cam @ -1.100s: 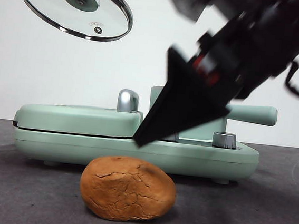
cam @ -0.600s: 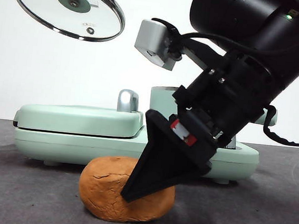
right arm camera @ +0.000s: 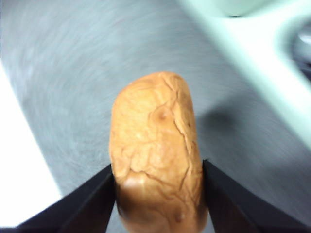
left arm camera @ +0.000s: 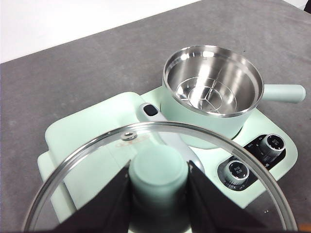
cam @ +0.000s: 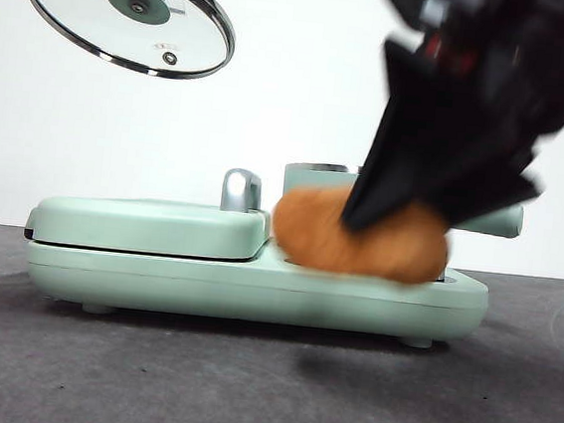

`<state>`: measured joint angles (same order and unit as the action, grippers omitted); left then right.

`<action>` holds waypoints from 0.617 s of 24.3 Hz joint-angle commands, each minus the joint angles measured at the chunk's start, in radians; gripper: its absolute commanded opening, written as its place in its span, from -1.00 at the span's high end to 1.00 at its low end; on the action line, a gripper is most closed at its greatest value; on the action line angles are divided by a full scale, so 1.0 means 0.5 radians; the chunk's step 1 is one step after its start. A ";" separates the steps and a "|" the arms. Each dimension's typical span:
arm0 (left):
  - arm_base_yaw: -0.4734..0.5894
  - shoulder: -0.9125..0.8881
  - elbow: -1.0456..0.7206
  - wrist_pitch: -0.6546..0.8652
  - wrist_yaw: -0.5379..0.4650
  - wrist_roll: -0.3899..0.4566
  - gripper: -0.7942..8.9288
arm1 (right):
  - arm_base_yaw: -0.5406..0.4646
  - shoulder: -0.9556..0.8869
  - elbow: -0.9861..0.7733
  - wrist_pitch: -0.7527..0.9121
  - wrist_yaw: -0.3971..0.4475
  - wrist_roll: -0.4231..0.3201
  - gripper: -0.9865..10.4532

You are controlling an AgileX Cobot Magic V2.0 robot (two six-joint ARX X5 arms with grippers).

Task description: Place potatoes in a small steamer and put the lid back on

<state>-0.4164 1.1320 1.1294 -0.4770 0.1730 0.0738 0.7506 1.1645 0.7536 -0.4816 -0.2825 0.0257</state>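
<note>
While raised clear of the grey table [cam: 146, 378], sits clamped between the two black jaws of the right gripper [right arm camera: 158, 187]: the potato [cam: 359, 241], an oval orange-brown lump with cracked matte skin, pinched across its middle. Hangs in the front view level with the top of the mint-green cooker base [cam: 255, 284], blurred, in front of the small steamer [left arm camera: 212, 92] and hiding most of it. Looms dark and smeared above and to the right of the potato in that view, the right arm itself.

Stands on the base at the far end from the flat hinged griddle cover [cam: 151, 224], the steamer: uncovered, steel-lined, a ringed insert showing at the bottom, straight green side handle [left arm camera: 284, 92] pointing away from the griddle. No lump inside it. Just beside the pot on the base, two round control knobs [left arm camera: 255, 155], partly seen through glass.

High above the griddle end, tilted, the clear glass lid [cam: 129, 14] with steel rim and small steam hole. Gripped by its mint-green knob [left arm camera: 158, 174], both jaws of the left gripper [left arm camera: 158, 194] pressed against the knob's sides.
</note>
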 commanded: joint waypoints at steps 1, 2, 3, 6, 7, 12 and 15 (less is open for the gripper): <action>-0.005 0.007 0.028 0.056 0.003 -0.007 0.82 | -0.087 -0.022 0.223 -0.309 0.007 0.182 0.39; -0.005 0.007 0.028 0.056 0.003 -0.007 0.82 | -0.145 -0.019 0.339 -0.457 0.007 0.182 0.38; -0.005 0.007 0.028 0.056 0.003 -0.007 0.82 | -0.200 0.001 0.452 -0.568 0.007 0.182 0.39; -0.005 0.007 0.028 0.056 0.004 -0.006 0.82 | -0.356 0.112 0.770 -0.720 0.007 0.119 0.39; -0.005 0.007 0.028 0.056 0.004 -0.006 0.82 | -0.386 0.146 0.826 -0.726 0.006 0.101 0.38; -0.005 0.007 0.028 0.056 0.005 0.038 0.82 | -0.505 0.406 1.126 -0.728 0.008 -0.001 0.39; -0.005 0.007 0.028 0.056 0.005 0.038 0.82 | -0.554 0.586 1.290 -0.710 0.008 -0.072 0.39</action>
<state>-0.4164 1.1324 1.1294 -0.4770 0.1730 0.0853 0.4725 1.4242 1.3670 -0.8463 -0.2810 0.0273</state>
